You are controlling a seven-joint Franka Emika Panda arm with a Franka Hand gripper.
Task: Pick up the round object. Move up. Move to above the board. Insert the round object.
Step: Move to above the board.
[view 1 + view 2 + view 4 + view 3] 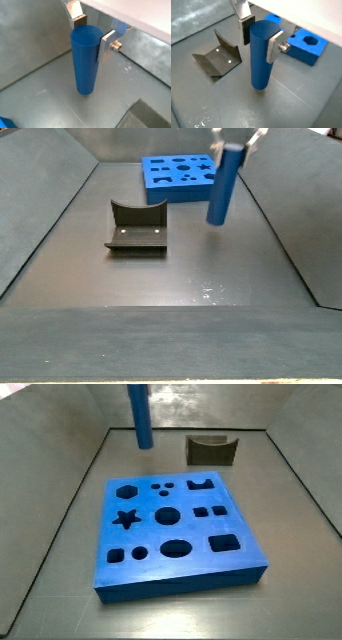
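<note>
1 gripper (260,34) | 1 round object (260,59) | 1 board (178,532) | 1 fixture (136,228)

The gripper (260,36) is clamping the upright blue round object (260,59) near its top end. The fixture (216,57) is sitting beside it, and a corner of the board (308,50) is peeking out behind.

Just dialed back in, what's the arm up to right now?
The pincer is shut on the round object, holding the blue peg upright by its top end. In both side views the peg hangs clear of the floor, off to the side of the board, not above it. The board's holes are all empty. The dark olive notched block sits untouched on the floor.
</note>
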